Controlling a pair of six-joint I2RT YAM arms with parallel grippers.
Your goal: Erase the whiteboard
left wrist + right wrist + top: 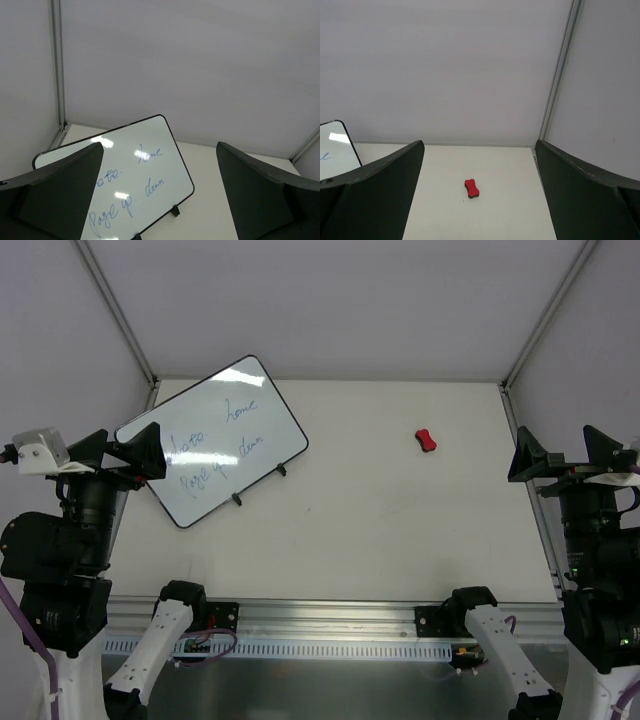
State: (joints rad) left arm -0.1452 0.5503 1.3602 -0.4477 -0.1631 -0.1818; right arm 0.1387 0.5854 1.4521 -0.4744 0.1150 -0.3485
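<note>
Left to right: the left claw (120, 452), spread wide, hovers over the left end of the handwritten whiteboard (215, 440), which lies diagonally across the surface (380, 530). The red eraser (427, 440) rests nearer the wide-open right claw (565, 455).

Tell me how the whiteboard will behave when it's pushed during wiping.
The whiteboard looks rigid and thin, so probably light. Resting loose on the table with only two small feet, it may well slide or pivot.
</note>
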